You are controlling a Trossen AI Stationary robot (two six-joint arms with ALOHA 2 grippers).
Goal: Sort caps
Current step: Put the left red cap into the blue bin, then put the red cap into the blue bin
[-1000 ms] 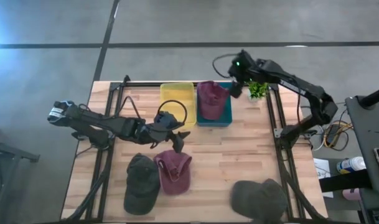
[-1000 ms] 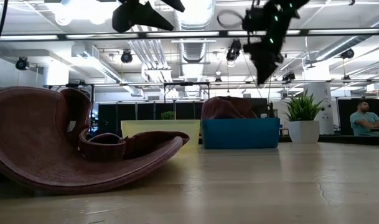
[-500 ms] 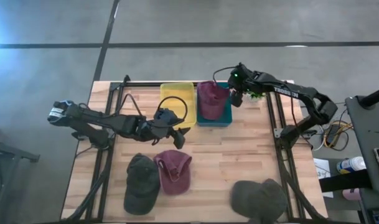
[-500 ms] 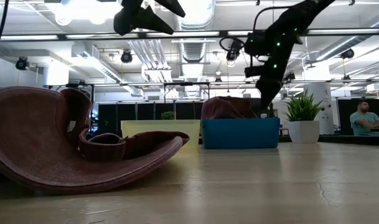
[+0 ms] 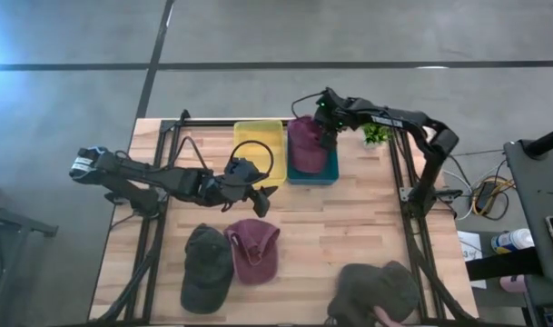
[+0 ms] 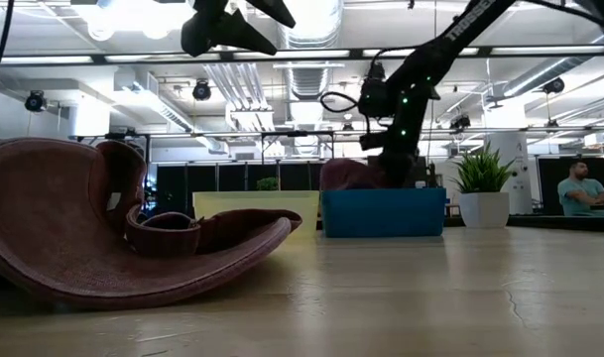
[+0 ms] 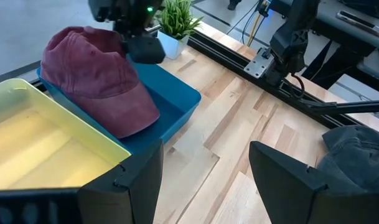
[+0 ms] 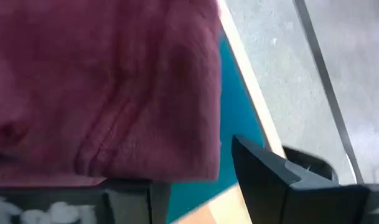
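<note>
A maroon cap (image 5: 303,143) lies in the teal bin (image 5: 329,173), its brim short of the bin's near wall (image 7: 136,115). My right gripper (image 8: 195,186) is down at the cap's crown on the far right side (image 7: 142,46), partly shut, and the cap's edge stands in the gap. My left gripper (image 5: 262,195) hangs open above mid-table with nothing between its fingers (image 7: 205,155). On the near part of the table lie an olive cap (image 5: 206,268), a second maroon cap (image 5: 254,250) and another olive cap (image 5: 378,291). My right gripper comes at the maroon cap's crown edge (image 8: 189,155) from above, slanting down, with one finger on either side of that edge. Whether the fingers touch the cloth I cannot tell. The cap rests in the teal bin.
The yellow bin (image 5: 258,138) stands left of the teal bin against it, with nothing in it. A small potted plant (image 5: 376,133) sits at the far right corner, close to my right arm. Black rails (image 5: 399,182) run along both table sides. Bare wood lies between the bins and the near caps.
My right gripper has come down and toward the table's left, from above the plant to the maroon cap in the teal bin, tipping more steeply downward. The caps on the table have stayed where they were.
</note>
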